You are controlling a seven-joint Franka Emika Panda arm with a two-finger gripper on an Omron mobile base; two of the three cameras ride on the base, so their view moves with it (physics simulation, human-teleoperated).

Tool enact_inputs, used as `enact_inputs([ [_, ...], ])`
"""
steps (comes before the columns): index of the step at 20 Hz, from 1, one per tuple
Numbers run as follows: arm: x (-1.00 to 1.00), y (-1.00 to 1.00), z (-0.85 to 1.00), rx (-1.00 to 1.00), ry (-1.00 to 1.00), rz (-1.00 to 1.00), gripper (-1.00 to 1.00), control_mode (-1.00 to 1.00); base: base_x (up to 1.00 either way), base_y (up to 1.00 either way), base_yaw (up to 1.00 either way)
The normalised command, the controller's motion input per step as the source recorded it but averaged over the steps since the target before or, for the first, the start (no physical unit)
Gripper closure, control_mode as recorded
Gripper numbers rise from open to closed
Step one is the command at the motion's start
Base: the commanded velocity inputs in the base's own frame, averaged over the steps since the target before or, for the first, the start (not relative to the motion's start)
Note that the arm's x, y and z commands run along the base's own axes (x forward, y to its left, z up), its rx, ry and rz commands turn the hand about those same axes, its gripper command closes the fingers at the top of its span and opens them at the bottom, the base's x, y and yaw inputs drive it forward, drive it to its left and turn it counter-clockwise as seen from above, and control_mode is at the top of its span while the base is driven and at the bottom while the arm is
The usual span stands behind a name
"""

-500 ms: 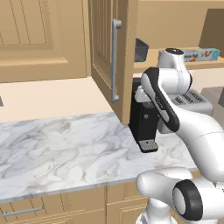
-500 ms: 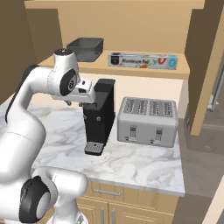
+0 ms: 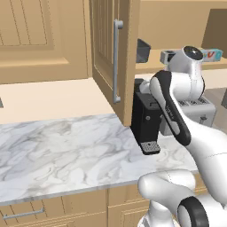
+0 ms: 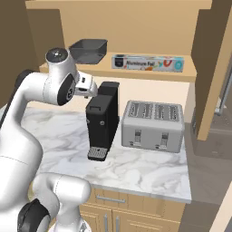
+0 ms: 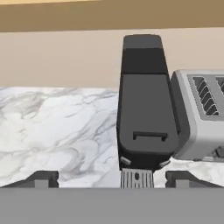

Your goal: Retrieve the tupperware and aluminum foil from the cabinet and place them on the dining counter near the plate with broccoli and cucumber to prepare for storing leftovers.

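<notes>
A dark grey tupperware tub [image 4: 88,50] stands at the left end of the open cabinet's shelf, and it also shows behind the door edge [image 3: 142,50]. To its right on the same shelf lies the long aluminum foil box [image 4: 147,63], partly hidden by my arm in the left base view [image 3: 210,54]. My gripper [image 5: 113,180] is open, its fingertips [image 5: 41,179] spread wide with nothing between them. It hangs below the shelf, above the counter, and looks down at the black coffee machine [image 5: 146,113].
The coffee machine [image 4: 102,120] and a silver toaster [image 4: 154,124] stand on the marble counter [image 3: 66,150] under the shelf. One open cabinet door [image 3: 111,57] juts out on the left, another [image 4: 210,68] on the right.
My arm's upper joint has drawn slightly back toward the base. The tupperware, foil box and appliances have not moved.
</notes>
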Motion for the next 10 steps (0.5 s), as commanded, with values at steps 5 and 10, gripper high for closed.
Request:
enact_inputs([
  [5,0.25,0.00,0.51,0.00,-0.32,-0.06,-1.00,-1.00,0.00,0.00,0.00],
  [10,0.50,0.00,0.81,0.05,-0.23,-0.08,-1.00,-1.00,0.00,0.00,0.00],
])
